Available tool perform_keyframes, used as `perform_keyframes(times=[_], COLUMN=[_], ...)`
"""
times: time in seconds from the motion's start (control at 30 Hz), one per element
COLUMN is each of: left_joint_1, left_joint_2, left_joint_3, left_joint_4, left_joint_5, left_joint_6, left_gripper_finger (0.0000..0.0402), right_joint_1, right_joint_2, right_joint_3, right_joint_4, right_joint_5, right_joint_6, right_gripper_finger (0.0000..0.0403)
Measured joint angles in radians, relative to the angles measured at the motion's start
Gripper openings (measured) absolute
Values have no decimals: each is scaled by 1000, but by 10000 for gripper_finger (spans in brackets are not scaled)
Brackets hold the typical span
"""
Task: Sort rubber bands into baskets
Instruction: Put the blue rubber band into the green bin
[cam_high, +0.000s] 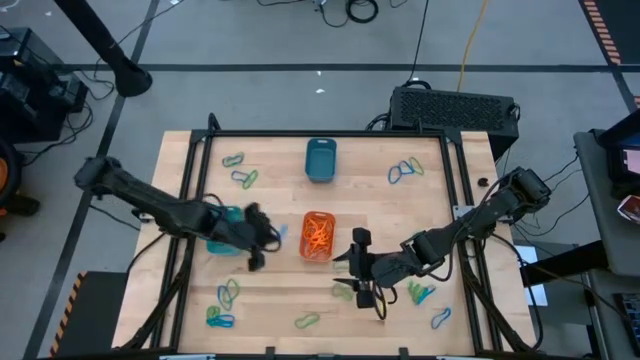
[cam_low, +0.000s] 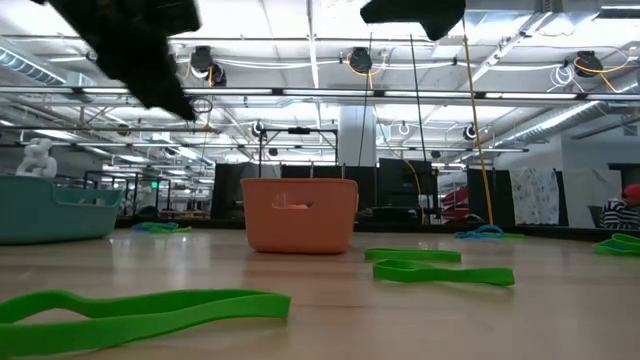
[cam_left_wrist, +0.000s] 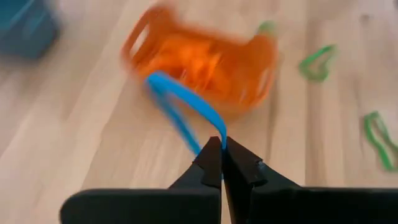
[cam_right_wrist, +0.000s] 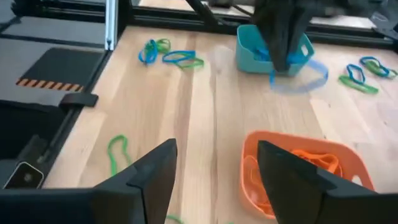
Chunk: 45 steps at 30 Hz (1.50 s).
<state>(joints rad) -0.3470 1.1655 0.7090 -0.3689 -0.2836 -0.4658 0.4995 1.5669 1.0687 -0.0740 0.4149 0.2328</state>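
Green band up front: one flat green rubber band (cam_low: 140, 315) lies right under the low camera, two more green loops (cam_low: 440, 268) just behind on the wooden table (cam_high: 270, 300).
Left gripper: the left gripper (cam_left_wrist: 222, 149) is clamped tight on a blue band (cam_left_wrist: 186, 109), which hangs lifted off the wood between the turquoise tub and the orange tub.
Orange tub: the orange basket (cam_high: 318, 236) sits mid-table, a tangle of orange bands (cam_high: 318, 234) inside it.
Turquoise tub: the lighter blue basket (cam_right_wrist: 270, 53) is mostly hidden beneath the left arm.
Teal tub: the dark teal basket (cam_high: 321, 159) stands alone at the far edge, well apart from both arms.
Right gripper: the right gripper (cam_high: 362, 268) has its fingers spread wide, gripping nothing, just beside the orange basket.
Loose bands: green-and-blue clusters (cam_high: 405, 171) lie scattered toward the corners, more (cam_high: 221, 305) along the near edge.
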Motion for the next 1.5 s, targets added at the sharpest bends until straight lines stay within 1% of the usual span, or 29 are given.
perform_keyframes(times=[0.13,0.2,0.27,0.33,0.4,0.6,0.7,0.87,1.0,1.17,1.3,1.37,1.4,1.5], left_joint_1=[0,0,0,0,0,0,0,0,-1,-1,0,0,0,2], left_joint_2=[-126,-166,-191,-199,-198,-193,-191,-191,-191,-191,-191,-191,-191,-191], left_joint_3=[0,0,0,0,0,0,0,0,0,0,0,0,0,0], left_joint_4=[-303,-459,-612,-731,-800,-812,-817,-818,-815,-816,-817,-818,-818,-818], left_joint_5=[1,23,46,74,85,88,102,105,160,156,151,133,106,-30], left_joint_6=[-217,-336,-494,-634,-695,-705,-699,-684,-600,-597,-588,-567,-565,-541], left_gripper_finger=[2,2,2,2,2,2,10,45,76,113,132,134,134,134], right_joint_1=[5,13,22,28,29,31,31,31,31,32,31,26,24,14], right_joint_2=[0,0,0,0,0,0,0,0,0,0,0,0,0,0], right_joint_3=[0,0,0,0,0,0,0,0,0,0,0,0,0,0], right_joint_4=[-57,-83,-100,-112,-118,-119,-118,-119,-119,-120,-120,-120,-120,-121], right_joint_5=[-2,-1,-2,-2,-2,3,3,3,3,3,3,3,3,6], right_joint_6=[34,42,43,43,43,43,43,63,70,70,72,73,74,85], right_gripper_finger=[214,214,215,215,215,215,215,215,215,215,215,215,215,215])
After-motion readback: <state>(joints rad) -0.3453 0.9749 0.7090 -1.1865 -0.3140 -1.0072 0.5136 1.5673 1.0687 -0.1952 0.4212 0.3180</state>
